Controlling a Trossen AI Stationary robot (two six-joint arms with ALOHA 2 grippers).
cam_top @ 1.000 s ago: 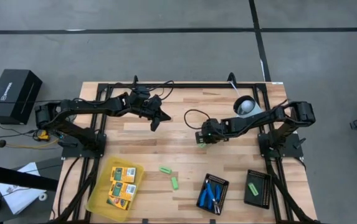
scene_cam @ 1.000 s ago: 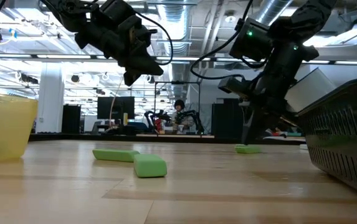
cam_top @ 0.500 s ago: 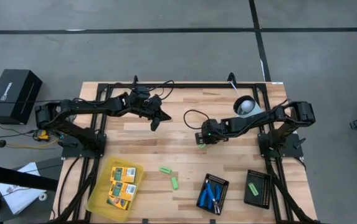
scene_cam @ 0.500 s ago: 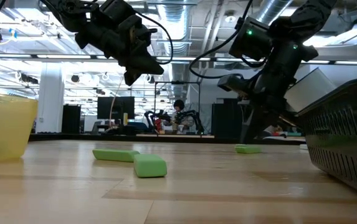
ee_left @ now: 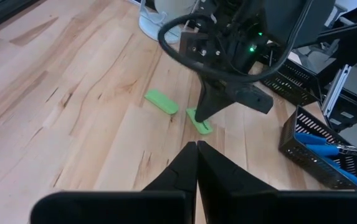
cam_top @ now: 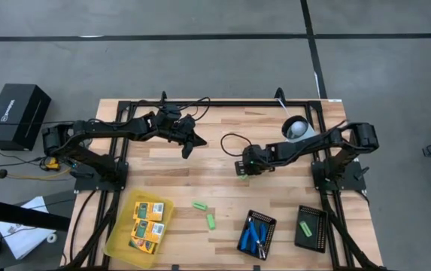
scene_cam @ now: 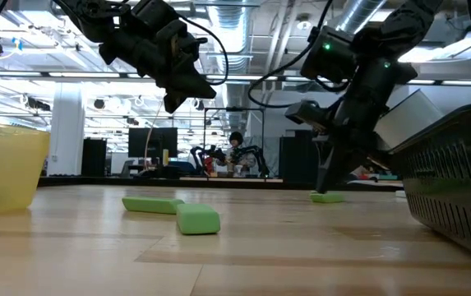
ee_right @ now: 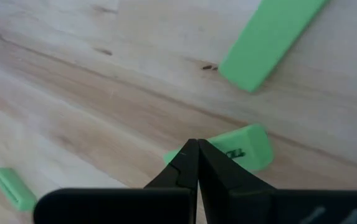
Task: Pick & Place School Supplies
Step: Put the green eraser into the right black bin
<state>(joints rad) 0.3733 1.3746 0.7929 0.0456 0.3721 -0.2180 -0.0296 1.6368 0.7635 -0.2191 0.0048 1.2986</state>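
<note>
Yellow tray (cam_top: 117,245), near left: yellow-orange packs (cam_top: 146,223) inside. Left gripper (cam_top: 186,150), raised at far centre-left, jaws clenched, empty. Green blocks (cam_top: 204,213) loose on wooden surface (cam_top: 170,177), centre. Right gripper (cam_top: 243,172), jaws clenched, tips touching another green block (scene_cam: 326,196). Black trays near right: blue-handled tools (cam_top: 254,233); one green block (cam_top: 305,228).

Five green blocks: one under the right arm's tip (cam_top: 243,175), one beside it, two loose mid-table (cam_top: 199,205) (cam_top: 210,221), one in a black ribbed tray (cam_top: 305,229). Two black trays (cam_top: 321,226) (cam_top: 267,223), one yellow tray (cam_top: 119,241), three visible yellow packs (cam_top: 148,209), two blue-handled tools (cam_top: 253,234).
</note>
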